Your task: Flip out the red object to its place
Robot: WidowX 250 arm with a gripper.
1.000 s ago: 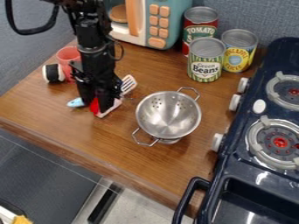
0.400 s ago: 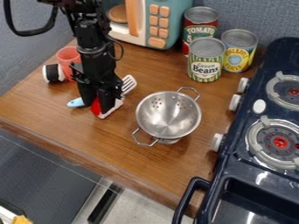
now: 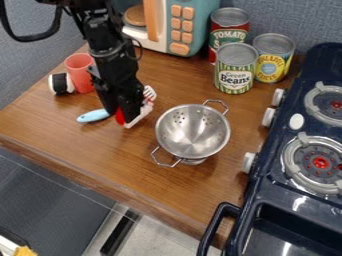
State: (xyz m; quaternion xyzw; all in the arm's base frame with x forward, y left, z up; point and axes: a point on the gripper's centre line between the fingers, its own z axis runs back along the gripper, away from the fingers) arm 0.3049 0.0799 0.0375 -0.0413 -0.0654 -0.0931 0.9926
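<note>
**Risk of a snagged flip**

Left of the colander (image 3: 192, 132), the red object (image 3: 119, 117) is clasped by the gripper (image 3: 126, 114). If it is turned too low, the blue handle (image 3: 92, 116), farther left of the colander, could be caught and the grasp twisted loose.

The red object (image 3: 119, 117) is a small, bright red thing with a white strip along its side toward 4 o'clock, the strip slanting from 7 o'clock up toward 1 o'clock. It is held in the black gripper (image 3: 125, 112), which hides most of it, so its full shape cannot be told. It sits over the wooden counter (image 3: 87, 150), near the metal colander (image 3: 192, 132), toward that bowl's 10 o'clock.
</note>
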